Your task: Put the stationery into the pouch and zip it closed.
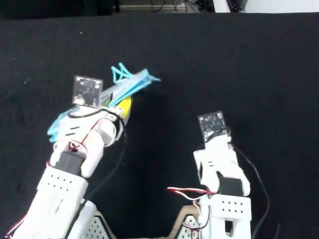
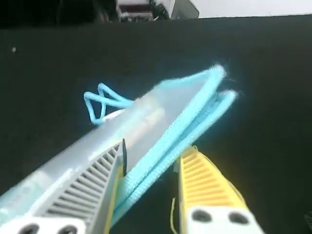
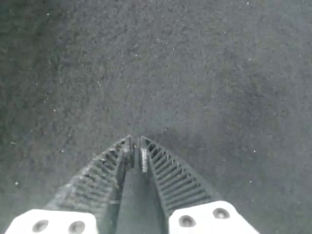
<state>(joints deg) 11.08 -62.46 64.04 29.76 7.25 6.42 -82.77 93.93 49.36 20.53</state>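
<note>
Your left gripper (image 2: 155,150) is letting go of the pouch (image 2: 161,112), lying 8-to-2 o'clock; the right gripper (image 3: 135,144), jaws pressed together, idles at 4 o'clock.

The table (image 1: 224,59) has a black, felt-like top flecked with pale specks. Left of the middle is the pouch (image 1: 127,87), clear with blue edging. It does not rest on the table.

Pouch (image 1: 130,85) mid-section behind left arm (image 1: 75,159); contents apparently blurred.
</note>
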